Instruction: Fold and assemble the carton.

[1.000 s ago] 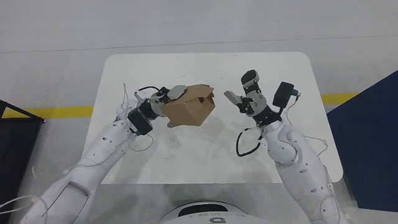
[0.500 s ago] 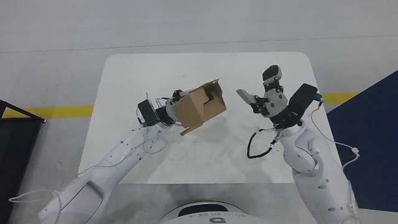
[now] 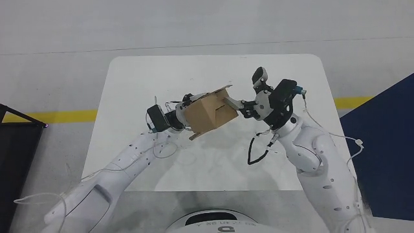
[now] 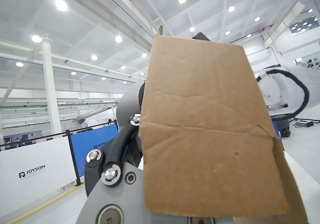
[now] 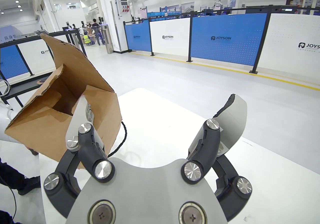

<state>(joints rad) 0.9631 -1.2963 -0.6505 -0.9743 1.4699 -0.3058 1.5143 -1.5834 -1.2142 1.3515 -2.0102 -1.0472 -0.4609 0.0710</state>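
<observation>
Partly, the carton (image 3: 210, 113) was seen squared into a box and held tilted above the bench (image 3: 162, 77), gripped at one side by the left fingers (image 3: 186, 98). Its mouth was open, with the flaps unfolded. The right fingers (image 5: 225, 115) were spread wide, one tip set at an inner flap. Flap folding and closing were judged outstanding.

Brought right gripper (image 3: 250, 90) in from well apart to the open end of carton (image 3: 207, 113), jaws spread, with one finger (image 5: 79, 111) now at the opening. Turned carton in left gripper (image 3: 184, 107), leaving the open end facing right gripper.
</observation>
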